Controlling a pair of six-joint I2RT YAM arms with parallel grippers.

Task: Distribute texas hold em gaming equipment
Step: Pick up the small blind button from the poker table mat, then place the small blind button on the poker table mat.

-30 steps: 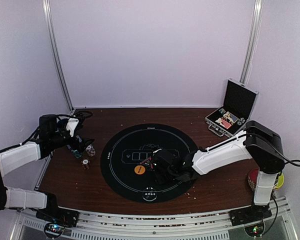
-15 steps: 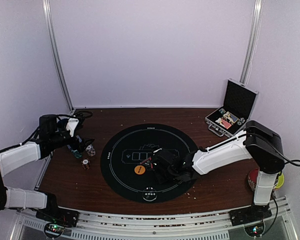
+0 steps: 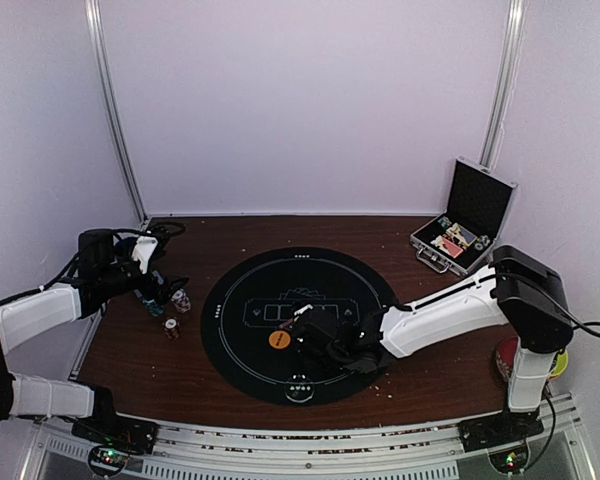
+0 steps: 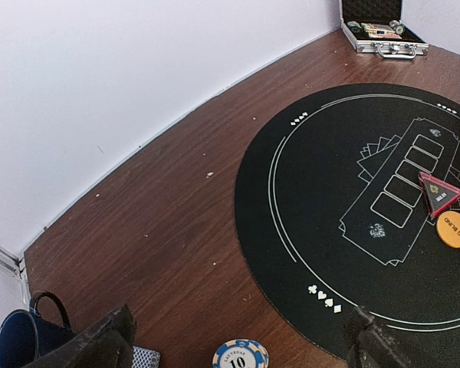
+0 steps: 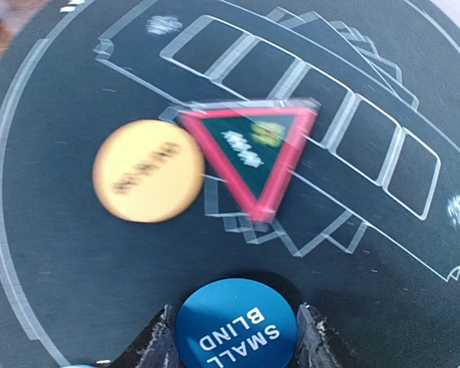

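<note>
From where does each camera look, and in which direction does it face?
Top external: above and behind the bases, looking down on the round black mat; white left arm and right arm show.
Left wrist: low at the left, facing across the mat; its dark fingers show.
Right wrist: close above the mat, looking down; its fingers grip the round blue disc.
Shared: all show the round orange disc.

left arm (image 3: pixel 40 310): white shell links, black joints, black wrist housing; thin black cables (image 3: pixel 165 230) at the wrist. right arm (image 3: pixel 440 312): matching white links, large black joint block, one black cable (image 3: pixel 585 325) off its side. bases (image 3: pixel 105 432): black, boxy. fingers (image 4: pixel 100 349): dark, matte, rough-surfaced.
</note>
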